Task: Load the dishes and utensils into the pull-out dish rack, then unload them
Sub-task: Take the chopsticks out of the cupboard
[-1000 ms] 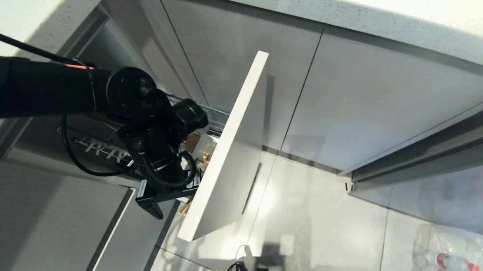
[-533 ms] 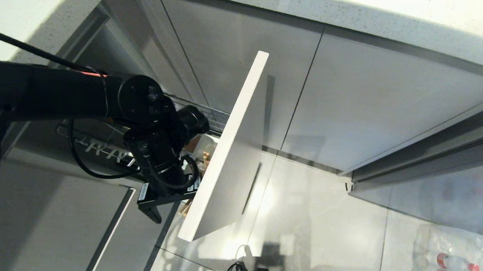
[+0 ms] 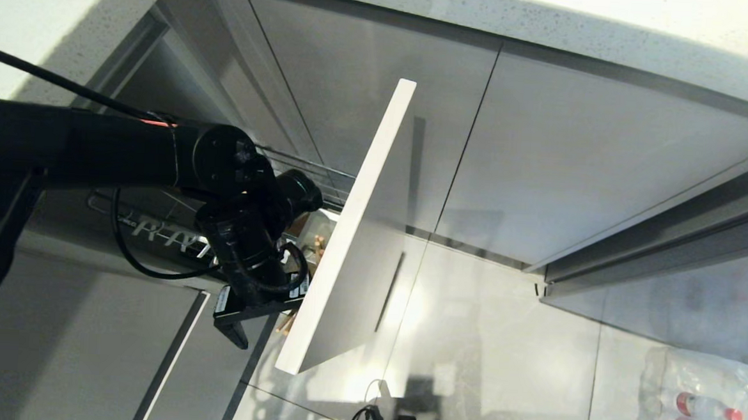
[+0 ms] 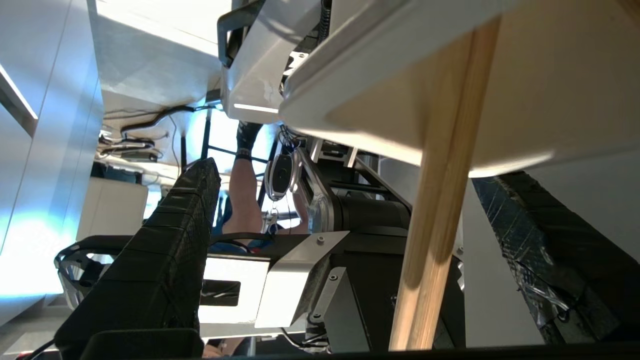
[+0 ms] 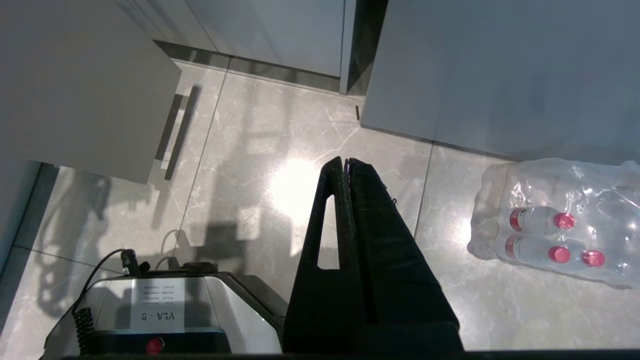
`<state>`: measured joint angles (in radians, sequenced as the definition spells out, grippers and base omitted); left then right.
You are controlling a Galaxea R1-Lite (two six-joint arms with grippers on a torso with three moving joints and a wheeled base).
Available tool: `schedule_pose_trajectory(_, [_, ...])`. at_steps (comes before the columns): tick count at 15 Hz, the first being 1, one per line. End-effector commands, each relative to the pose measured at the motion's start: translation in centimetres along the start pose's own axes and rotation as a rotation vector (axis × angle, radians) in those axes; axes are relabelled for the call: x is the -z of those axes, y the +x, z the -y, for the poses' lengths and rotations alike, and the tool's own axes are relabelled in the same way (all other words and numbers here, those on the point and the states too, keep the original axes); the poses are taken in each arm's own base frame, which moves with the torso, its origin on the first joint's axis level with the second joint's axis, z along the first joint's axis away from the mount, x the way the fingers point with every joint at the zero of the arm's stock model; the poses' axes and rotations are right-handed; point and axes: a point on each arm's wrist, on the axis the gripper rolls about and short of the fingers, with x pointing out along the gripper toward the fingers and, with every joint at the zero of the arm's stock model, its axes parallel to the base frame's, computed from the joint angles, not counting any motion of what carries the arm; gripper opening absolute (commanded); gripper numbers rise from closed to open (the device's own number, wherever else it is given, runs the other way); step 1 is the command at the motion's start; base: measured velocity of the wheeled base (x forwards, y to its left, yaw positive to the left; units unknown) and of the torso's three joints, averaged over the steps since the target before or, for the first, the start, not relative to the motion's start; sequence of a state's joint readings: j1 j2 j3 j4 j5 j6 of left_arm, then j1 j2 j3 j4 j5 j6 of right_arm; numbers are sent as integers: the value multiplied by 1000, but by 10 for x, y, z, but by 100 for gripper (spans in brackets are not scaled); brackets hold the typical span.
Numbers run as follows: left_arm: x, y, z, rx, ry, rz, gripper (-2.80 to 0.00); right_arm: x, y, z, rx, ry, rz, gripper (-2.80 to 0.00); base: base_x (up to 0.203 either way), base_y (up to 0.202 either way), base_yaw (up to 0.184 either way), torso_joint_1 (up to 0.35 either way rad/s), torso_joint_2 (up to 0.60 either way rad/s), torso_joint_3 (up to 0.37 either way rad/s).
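The pull-out dish rack stands drawn out, its pale front panel (image 3: 360, 235) edge-on, chrome wire (image 3: 315, 172) and the white pronged tray (image 3: 155, 232) behind it. My left arm (image 3: 244, 241) reaches down into the rack just behind the panel. In the left wrist view my left gripper (image 4: 350, 175) is open. A pair of light wooden chopsticks (image 4: 435, 200) runs between its fingers without touching either, rising into the white utensil cup (image 4: 400, 65). The spoon and the dishes are out of view. My right gripper (image 5: 346, 161) hangs shut and empty over the floor.
Grey cabinet doors (image 3: 594, 157) stand under the worktop (image 3: 550, 21). A shrink-wrapped pack of water bottles (image 3: 703, 406) lies on the tiled floor at the right. My own base (image 5: 165, 310) is below. A person's leg (image 4: 245, 190) shows behind me.
My left forearm and elbow have sunk a little and shifted towards the front panel. The wrist end has hardly moved. The right arm has kept still.
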<state>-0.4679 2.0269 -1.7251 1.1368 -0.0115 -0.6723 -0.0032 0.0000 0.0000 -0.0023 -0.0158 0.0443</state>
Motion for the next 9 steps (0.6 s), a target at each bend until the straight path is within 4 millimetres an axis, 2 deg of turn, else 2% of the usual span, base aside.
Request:
schedule_pose_trajectory(1, [-1,3,0,-9,-4,-10,0,0,0,0,0,0,-1,-280,0,0,0,0,0,0])
schedule_pose_trajectory(7, [-1,3,0,-8,-4,-11,0,0,0,0,0,0,-1,-280,0,0,0,0,0,0])
schedule_pose_trajectory(8, [-1,3,1,-8,-4,-10,-280,0,0,0,0,0,-1,-280,0,0,0,0,0,0])
schedule_pose_trajectory(9, [-1,2,1,-4,-4,-6,-280,0,0,0,0,0,-1,-280,0,0,0,0,0,0])
